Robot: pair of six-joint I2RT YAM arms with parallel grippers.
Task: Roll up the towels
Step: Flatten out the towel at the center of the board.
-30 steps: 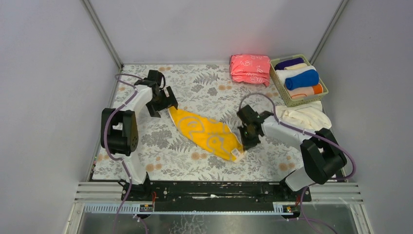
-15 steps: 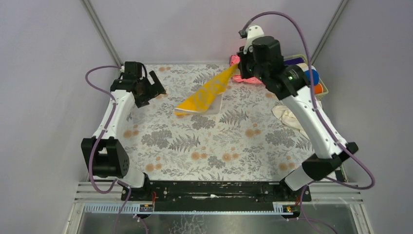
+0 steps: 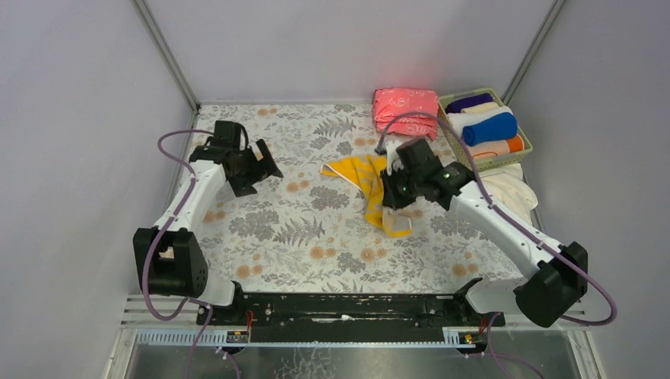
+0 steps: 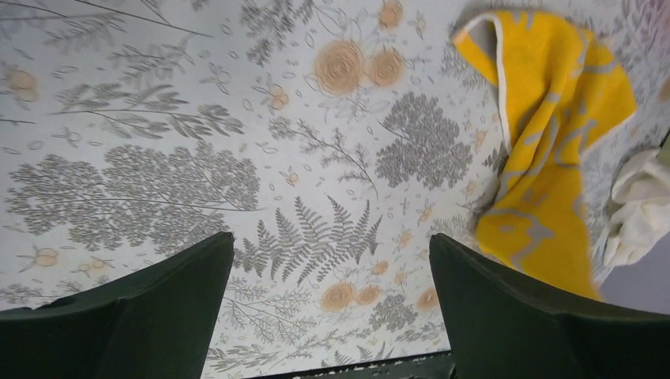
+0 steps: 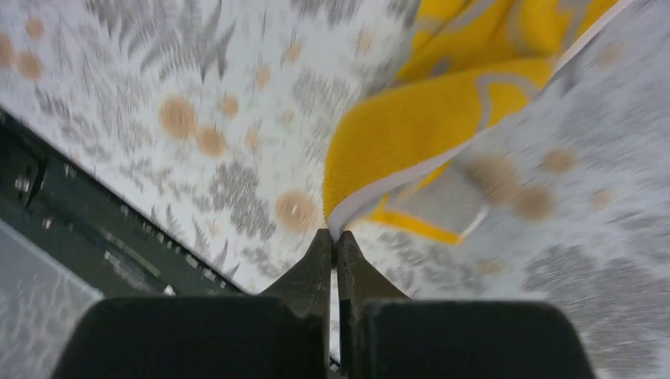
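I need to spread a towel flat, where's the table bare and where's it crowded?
Bare: the near middle of the table, between the near edge and the yellow towel held by the right tool; also the far strip between the left tool and the pink stack. Crowded: far right, with the basket of rolled towels and loose cream towels.

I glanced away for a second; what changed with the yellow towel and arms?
The right gripper, fingers shut on the yellow towel, swung it up toward the far right, then down to mid-table, now crumpled. The left gripper stayed open at far left; basket and pink stack unchanged.
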